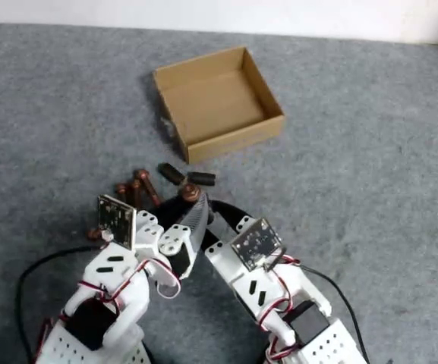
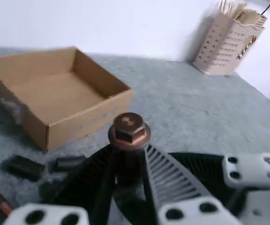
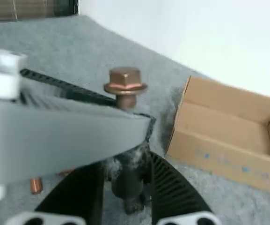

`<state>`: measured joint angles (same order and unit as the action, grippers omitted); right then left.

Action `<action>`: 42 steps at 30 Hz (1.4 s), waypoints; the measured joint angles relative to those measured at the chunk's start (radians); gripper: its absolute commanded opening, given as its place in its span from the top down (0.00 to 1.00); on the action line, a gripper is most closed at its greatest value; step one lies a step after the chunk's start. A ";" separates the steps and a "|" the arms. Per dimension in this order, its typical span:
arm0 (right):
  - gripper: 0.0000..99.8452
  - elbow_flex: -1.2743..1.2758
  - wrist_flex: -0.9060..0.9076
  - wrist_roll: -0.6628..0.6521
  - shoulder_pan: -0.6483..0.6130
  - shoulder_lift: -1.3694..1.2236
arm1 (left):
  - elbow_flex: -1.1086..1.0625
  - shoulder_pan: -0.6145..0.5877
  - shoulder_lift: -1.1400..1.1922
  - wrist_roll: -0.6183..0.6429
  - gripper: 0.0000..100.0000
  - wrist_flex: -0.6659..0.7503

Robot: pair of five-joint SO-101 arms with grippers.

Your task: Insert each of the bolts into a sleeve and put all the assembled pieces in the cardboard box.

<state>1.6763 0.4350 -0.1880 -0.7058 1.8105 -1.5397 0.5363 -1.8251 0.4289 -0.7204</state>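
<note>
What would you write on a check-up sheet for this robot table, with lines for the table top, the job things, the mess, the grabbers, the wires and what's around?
Surface: grey carpet-like mat, lying flat.
Job's things: cardboard box open and empty; several loose bolts and two loose sleeves on the mat in front of it; one held bolt head-up, seemingly going into a held sleeve.
Clutter: perforated holder full of sticks, at the far edge.
Grippers: left gripper shut on the held bolt; right gripper shut on the held sleeve.
Cables: black cables run beside the arm bases; red and white wires on the arms.
Surroundings: plain white wall.
</note>
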 measured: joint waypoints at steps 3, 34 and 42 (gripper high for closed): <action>1.00 0.000 0.003 0.000 0.000 0.000 | 0.000 0.000 0.000 0.000 0.98 0.000; 1.00 0.000 0.000 -0.002 -0.002 0.006 | 0.135 -0.170 0.008 0.100 0.88 -0.063; 1.00 0.000 0.000 -0.002 -0.002 0.006 | 0.087 -0.428 0.008 -0.092 0.94 -0.063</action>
<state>1.6763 0.4350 -0.1895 -0.7073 1.8167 -1.4523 0.1082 -1.8174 0.3368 -0.7833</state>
